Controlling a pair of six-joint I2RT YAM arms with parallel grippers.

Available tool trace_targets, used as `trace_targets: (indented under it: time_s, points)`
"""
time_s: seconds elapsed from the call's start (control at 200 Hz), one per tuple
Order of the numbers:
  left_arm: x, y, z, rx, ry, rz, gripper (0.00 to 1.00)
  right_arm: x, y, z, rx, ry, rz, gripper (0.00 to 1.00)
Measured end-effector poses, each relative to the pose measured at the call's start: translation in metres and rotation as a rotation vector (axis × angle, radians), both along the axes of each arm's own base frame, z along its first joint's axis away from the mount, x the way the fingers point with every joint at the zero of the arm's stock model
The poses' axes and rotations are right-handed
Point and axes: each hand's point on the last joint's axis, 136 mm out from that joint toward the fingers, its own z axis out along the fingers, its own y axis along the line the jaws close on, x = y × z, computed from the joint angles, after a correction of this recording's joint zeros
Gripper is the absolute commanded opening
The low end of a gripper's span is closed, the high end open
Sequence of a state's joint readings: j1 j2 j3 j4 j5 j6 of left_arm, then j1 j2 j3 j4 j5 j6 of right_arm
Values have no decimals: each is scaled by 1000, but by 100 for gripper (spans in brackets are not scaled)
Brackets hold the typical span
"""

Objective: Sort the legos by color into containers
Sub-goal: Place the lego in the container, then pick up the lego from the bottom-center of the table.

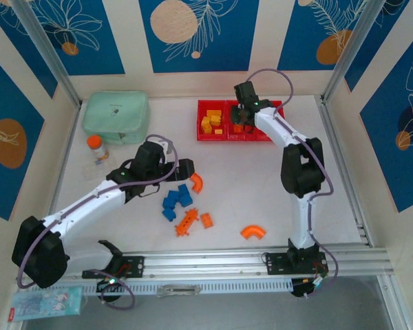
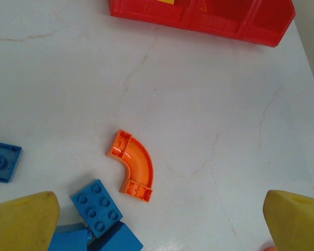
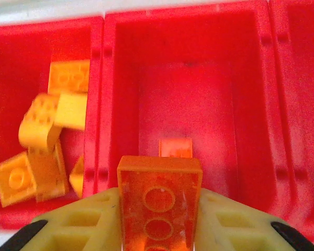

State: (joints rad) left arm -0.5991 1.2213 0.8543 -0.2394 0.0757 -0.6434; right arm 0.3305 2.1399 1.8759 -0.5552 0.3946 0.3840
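Orange brick (image 3: pixel 159 201) clamped in your right end effector (image 3: pixel 159 217) hangs over the middle bin (image 3: pixel 188 78), lengthwise toward its back wall.

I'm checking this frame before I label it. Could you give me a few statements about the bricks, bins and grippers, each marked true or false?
1. The right gripper is shut on an orange brick over the middle bin. True.
2. The left bin holds blue bricks. False: it holds yellow bricks.
3. The left gripper grips the orange arch. False: the gripper is open, and the arch lies on the table ahead of its fingers.
4. Blue bricks lie on the table, outside the bins. True.
5. The middle bin is empty. False: a small orange piece lies on its floor.
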Motion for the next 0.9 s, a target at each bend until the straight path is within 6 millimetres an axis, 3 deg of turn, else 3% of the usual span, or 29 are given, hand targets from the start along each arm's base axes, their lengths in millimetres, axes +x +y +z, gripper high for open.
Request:
trace_targets:
  time_s: [0.175,0.395,0.54,0.79,0.9]
  points:
    - [8,3,1,4,-1,7,99,43,-2,-7,-26,-23,2,57]
    - [9,0,3,0,-4,-9,99,40,0,-3,-45,-14,25,62]
    - [6,-3,4,-16,6,-28,99,1,5,6,-50,22,54,65]
    - [-2,-7,14,-62,-26,-56,99,-87,11,48,17,35,97,71]
    - [-13,-8,11,-74,-28,-74,99,-122,11,49,28,61,114,74]
